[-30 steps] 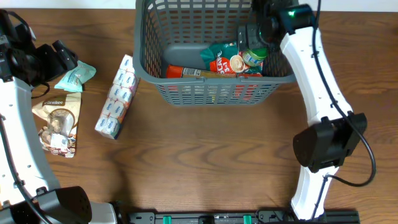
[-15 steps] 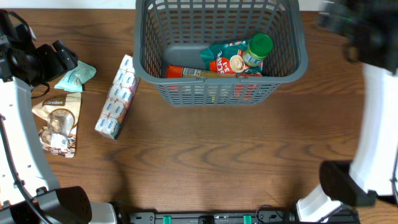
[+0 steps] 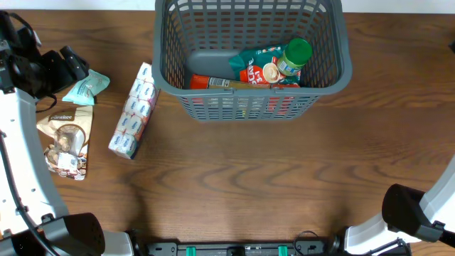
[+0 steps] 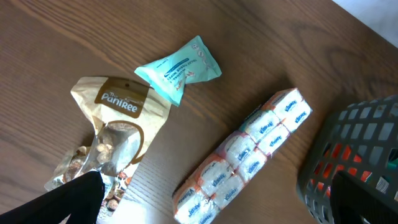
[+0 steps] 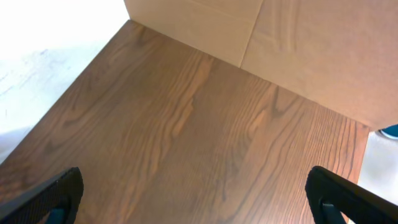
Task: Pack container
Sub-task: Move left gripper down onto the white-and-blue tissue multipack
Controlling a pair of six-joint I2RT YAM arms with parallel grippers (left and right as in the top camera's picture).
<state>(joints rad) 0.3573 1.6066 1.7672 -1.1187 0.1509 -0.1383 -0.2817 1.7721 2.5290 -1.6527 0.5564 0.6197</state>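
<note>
The dark grey lattice container [image 3: 165, 43] stands at the back middle of the table; its corner shows in the left wrist view [image 4: 354, 143]. It holds a red packet [image 3: 213, 82], a teal-and-red packet [image 3: 252, 62] and a green-lidded jar [image 3: 293, 55]. My left gripper [image 3: 67, 64] is open and empty, above the loose packets at the far left [image 4: 217, 199]. My right gripper [image 5: 199, 199] is open and empty over bare wood, out of the overhead view.
A teal packet [image 3: 87, 87] [image 4: 179, 66], a brown PaniRee snack bag [image 3: 65, 139] [image 4: 112, 134] and a long tissue pack [image 3: 135, 110] [image 4: 249, 155] lie left of the container. The right arm's base [image 3: 419, 213] is at the bottom right. A cardboard wall [image 5: 311, 43] stands beyond the table edge.
My right arm has pulled out of the container and swung right, out of the overhead view, leaving the green-lidded jar inside. The left arm has not moved.
</note>
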